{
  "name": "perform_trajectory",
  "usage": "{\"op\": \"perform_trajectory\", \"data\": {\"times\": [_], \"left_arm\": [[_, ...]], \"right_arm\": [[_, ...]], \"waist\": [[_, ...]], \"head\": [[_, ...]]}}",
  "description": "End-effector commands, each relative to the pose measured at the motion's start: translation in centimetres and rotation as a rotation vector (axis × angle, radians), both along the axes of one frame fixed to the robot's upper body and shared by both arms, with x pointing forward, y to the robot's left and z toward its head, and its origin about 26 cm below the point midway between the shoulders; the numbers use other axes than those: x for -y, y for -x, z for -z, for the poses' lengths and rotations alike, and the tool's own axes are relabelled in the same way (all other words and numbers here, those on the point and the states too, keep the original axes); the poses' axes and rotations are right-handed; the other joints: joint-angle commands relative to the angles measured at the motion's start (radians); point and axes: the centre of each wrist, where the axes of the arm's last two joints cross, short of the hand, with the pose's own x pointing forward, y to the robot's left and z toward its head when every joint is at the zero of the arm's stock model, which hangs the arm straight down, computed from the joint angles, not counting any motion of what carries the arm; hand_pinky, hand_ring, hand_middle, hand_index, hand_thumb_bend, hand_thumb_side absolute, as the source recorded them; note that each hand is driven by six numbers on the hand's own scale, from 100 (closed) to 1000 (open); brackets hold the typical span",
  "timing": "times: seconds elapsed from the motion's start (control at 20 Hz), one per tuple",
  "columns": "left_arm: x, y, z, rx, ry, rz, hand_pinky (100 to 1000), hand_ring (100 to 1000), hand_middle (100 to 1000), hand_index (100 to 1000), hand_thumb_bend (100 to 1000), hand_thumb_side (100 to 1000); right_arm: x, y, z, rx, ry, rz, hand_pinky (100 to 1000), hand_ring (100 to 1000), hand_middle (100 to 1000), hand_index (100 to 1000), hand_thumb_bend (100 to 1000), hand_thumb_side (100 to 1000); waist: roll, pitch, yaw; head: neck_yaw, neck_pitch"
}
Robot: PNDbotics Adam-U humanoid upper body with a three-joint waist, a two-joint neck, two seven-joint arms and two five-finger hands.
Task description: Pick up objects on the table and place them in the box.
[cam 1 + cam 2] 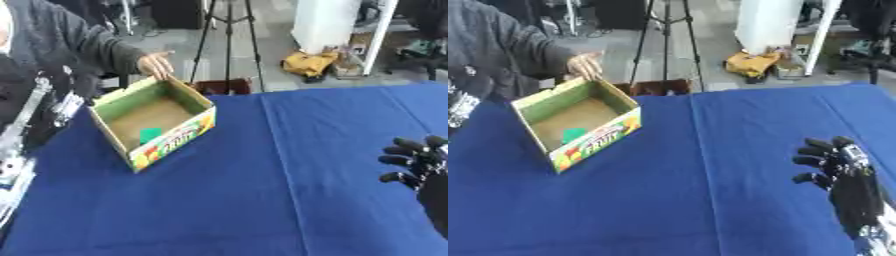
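Note:
An open cardboard box (175,137) with a green lining and a fruit print on its side stands on the left half of the blue table (289,190). A small green thing (150,134) lies on its floor near the front wall. A person's hand (156,65) rests on the box's far rim. My right hand (852,187) hovers at the lower right, well away from the box, open with its fingers loosely bent and nothing in them. My left hand shows at the left edge.
My black and silver left arm runs down the left edge beside the box. Beyond the table's far edge stand a tripod (229,40), a dark red crate (223,86) and a yellow bag (308,64) on the floor.

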Motion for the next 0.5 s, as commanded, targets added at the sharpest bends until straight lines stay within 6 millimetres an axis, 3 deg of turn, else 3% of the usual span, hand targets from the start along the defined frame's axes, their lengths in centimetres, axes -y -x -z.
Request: {"op": "perform_trajectory", "data": {"times": [0.05,0.5], "left_arm": [[-0.04,0.44,-0.64,0.015,0.027,0.011,512,540,575,733,465,864],[0.2,0.67,0.3,-0.018,0.068,0.022,507,534,568,730,462,866]], "right_arm": [[0.17,-0.13,-0.89,0.03,-0.007,0.005,538,733,686,808,100,1000],[0.18,-0.1,-0.83,0.029,-0.008,0.006,538,733,685,808,100,1000]], "waist": [[-0.005,-0.013,0.005],[-0.011,-0.012,0.013]], "head": [[-0.005,0.012],[-0.005,0.023]]}}
